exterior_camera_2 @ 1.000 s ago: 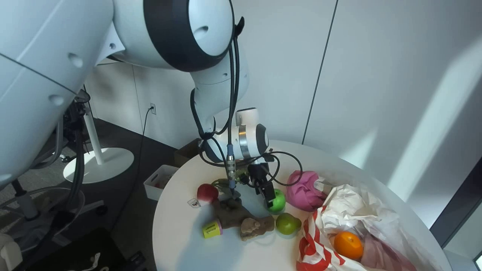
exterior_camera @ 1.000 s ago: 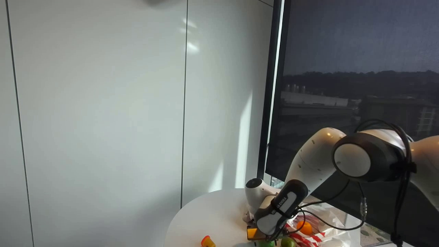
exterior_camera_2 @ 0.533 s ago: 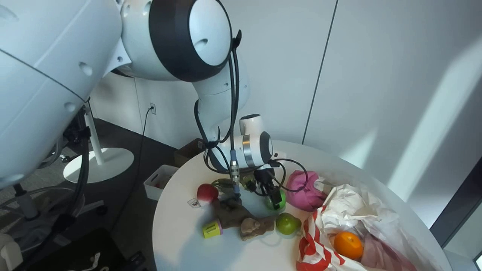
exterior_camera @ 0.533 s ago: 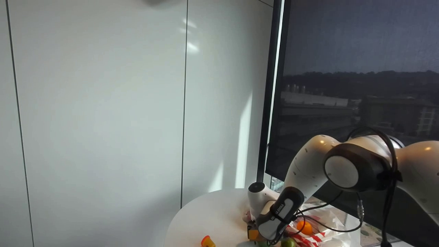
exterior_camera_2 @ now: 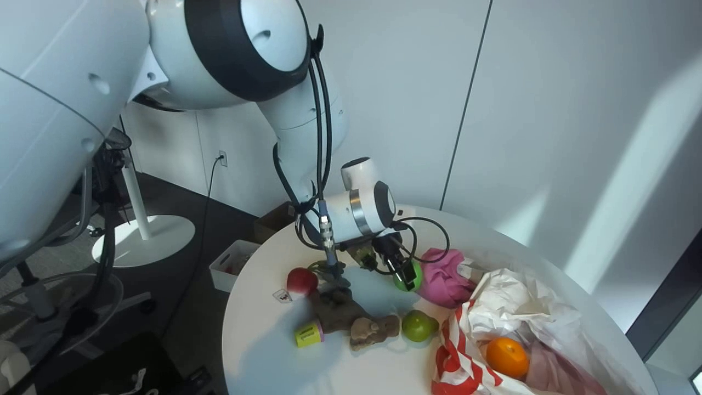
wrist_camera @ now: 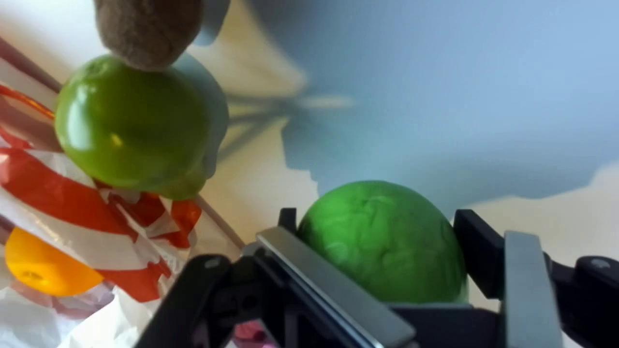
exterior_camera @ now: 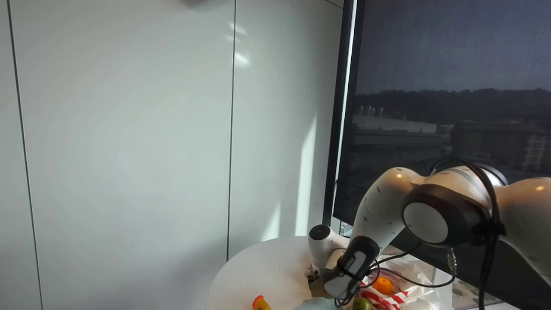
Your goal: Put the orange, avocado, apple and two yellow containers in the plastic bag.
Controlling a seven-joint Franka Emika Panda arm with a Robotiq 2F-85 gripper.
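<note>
one green ball (wrist_camera: 382, 241) between two fingers (wrist_camera: 478, 252)

White arm (exterior_camera_2: 299, 123), cables (exterior_camera_2: 328, 118), black end effector (wrist_camera: 378, 232)

Round green fruit (wrist_camera: 382, 261): matt, lightly wrinkled. Olive-green pear-shaped fruit (wrist_camera: 133, 125): smooth, glossy. Red-and-white striped plastic bag (wrist_camera: 63, 198): crumpled, glossy. Black tool (wrist_camera: 382, 237): matt, with smooth grey metallic bars.

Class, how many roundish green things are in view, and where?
2. The bumpy green one is between the fingers; the smooth green one lies beside the plastic bag. More may be hidden inside.
</note>
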